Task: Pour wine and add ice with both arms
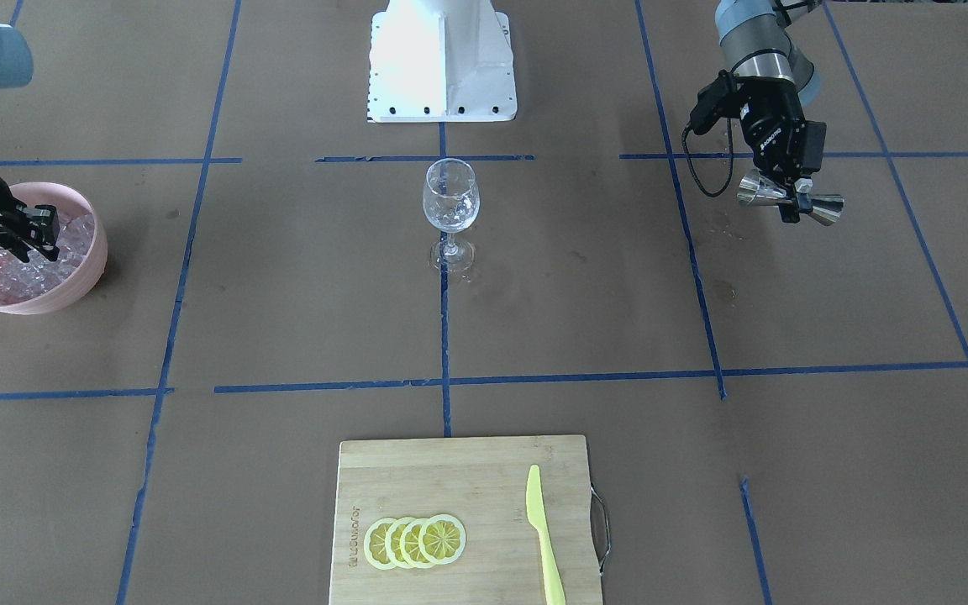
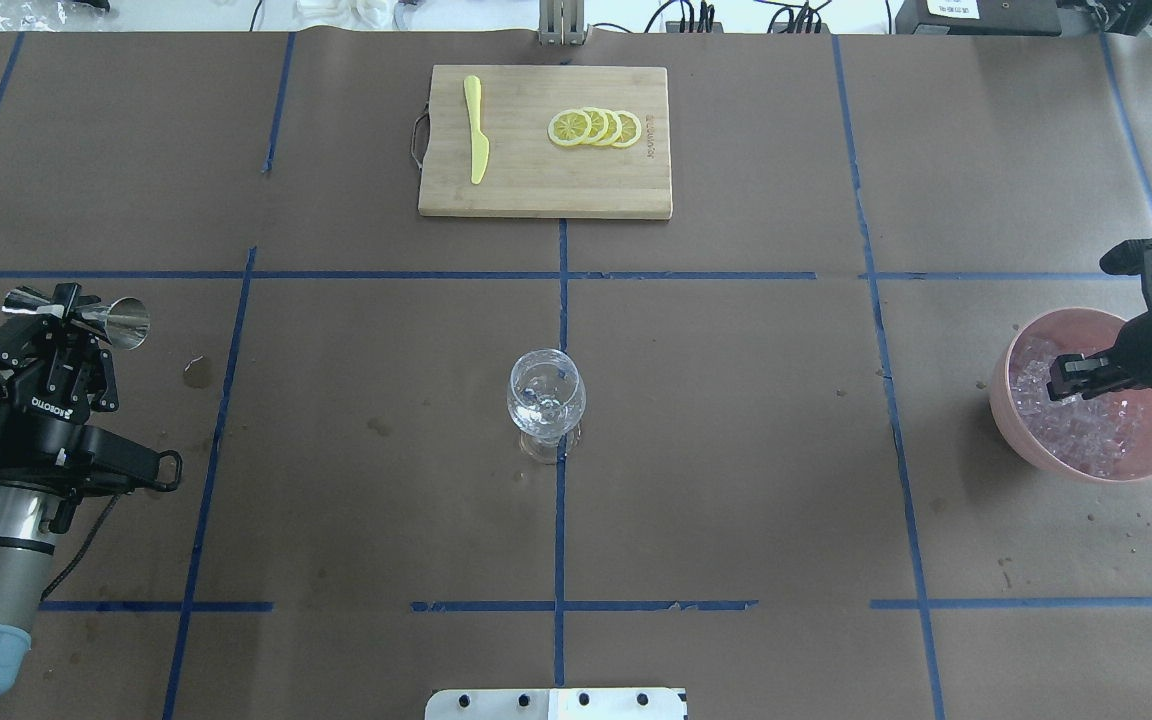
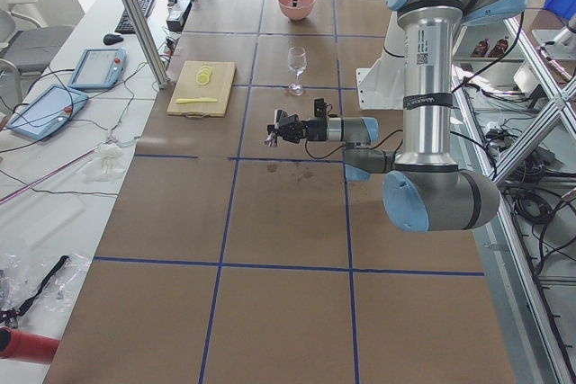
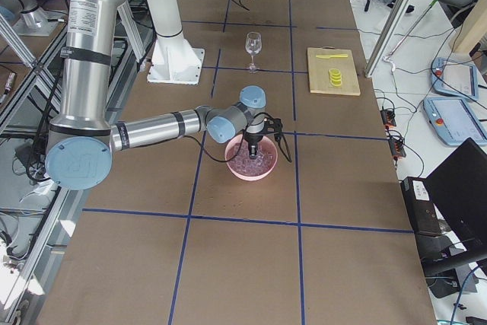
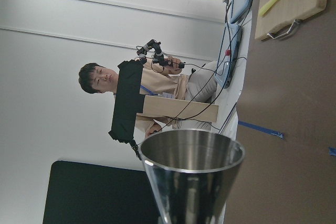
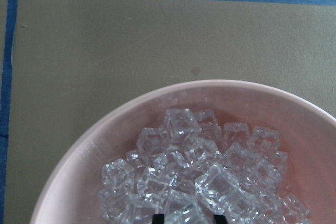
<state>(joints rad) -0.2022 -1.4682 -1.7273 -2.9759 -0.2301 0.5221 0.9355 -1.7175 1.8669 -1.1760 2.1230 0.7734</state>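
1 blue-taped brown table [image 1: 299, 294]; left gripper [image 1: 795, 200] pinching jigger [image 1: 825, 210], right gripper [image 2: 1066, 378] spread over ice [image 6: 199, 171]

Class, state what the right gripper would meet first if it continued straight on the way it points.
Most likely the small clear ice cubes heaped in the pink bowl, directly below the right gripper.

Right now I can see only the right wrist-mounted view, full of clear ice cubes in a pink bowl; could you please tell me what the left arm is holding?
Observer: The left end effector grips a silver double-cone metal jigger, turned on its side.
Operator: Thank you. Where is the vessel to fill?
Observer: A clear stemmed wine glass stands upright on the brown paper-covered table, nothing touching it.
Operator: Anything else out there?
Observer: A bamboo cutting board carries four yellow lemon slices and a yellow-green plastic knife.
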